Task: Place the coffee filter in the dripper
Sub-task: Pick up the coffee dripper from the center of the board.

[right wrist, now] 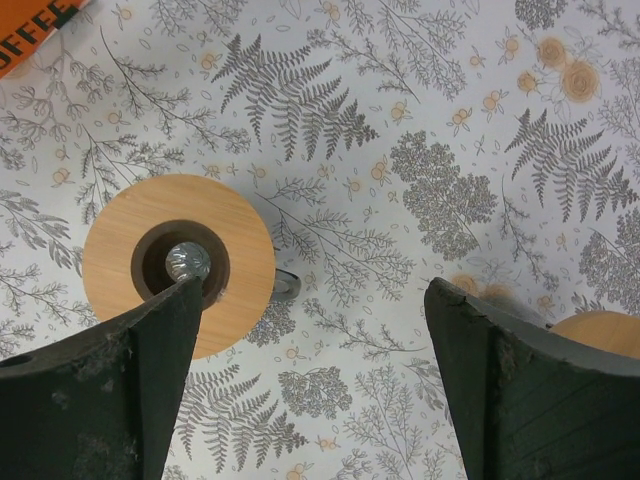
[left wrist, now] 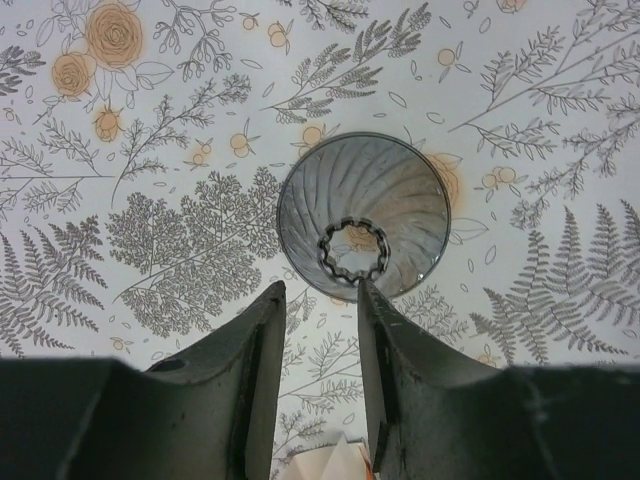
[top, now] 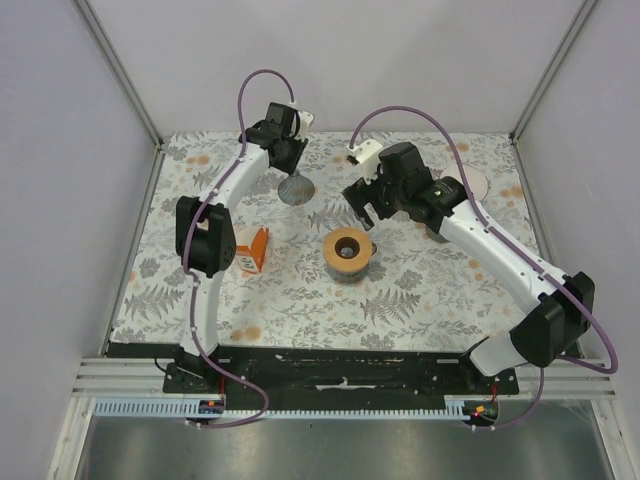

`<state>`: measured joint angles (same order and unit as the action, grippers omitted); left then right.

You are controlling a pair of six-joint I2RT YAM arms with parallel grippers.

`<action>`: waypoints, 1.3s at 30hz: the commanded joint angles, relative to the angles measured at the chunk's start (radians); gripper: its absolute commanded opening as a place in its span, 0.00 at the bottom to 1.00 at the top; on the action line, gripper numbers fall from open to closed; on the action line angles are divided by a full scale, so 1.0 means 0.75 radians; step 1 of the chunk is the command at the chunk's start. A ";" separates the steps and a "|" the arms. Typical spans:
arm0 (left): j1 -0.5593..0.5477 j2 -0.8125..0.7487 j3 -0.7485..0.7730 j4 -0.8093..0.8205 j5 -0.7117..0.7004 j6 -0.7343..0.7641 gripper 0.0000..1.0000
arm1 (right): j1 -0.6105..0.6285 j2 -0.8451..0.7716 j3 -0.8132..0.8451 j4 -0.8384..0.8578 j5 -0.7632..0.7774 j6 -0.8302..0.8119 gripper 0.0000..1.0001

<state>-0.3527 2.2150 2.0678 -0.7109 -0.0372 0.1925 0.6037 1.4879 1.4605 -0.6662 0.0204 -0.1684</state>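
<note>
left claw (left wrist: 320, 285) half-parted, nothing clearly gripped — ribbed cone (left wrist: 363, 215) just ahead | right claw (right wrist: 315, 288) wide apart — one finger over dripper (right wrist: 235, 225) | orange packet (top: 256, 251) nearby

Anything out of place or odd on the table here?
Nothing looks spilled or damaged. The left gripper, jaws partly open, hovers at the dark grey ribbed cone, which stands alone on the cloth, apart from the dripper, and is part of this task.

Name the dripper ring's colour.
Orange-tan, around a dark centre hole; the dripper shows best in the right wrist view.
</note>
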 commanded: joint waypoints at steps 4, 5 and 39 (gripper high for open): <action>0.002 0.114 0.168 -0.018 -0.024 -0.001 0.39 | -0.009 -0.076 -0.068 0.082 0.061 -0.013 0.98; 0.000 0.127 0.176 -0.028 -0.010 0.001 0.38 | -0.011 -0.078 -0.072 0.085 0.069 -0.015 0.98; 0.067 -0.419 -0.065 -0.024 0.755 -0.189 0.02 | -0.162 -0.462 -0.417 0.640 -0.497 0.118 0.98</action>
<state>-0.2981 2.1323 2.0193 -0.7563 0.3027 0.1188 0.5301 1.2037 1.1912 -0.3775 -0.1905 -0.1673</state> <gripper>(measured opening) 0.043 0.979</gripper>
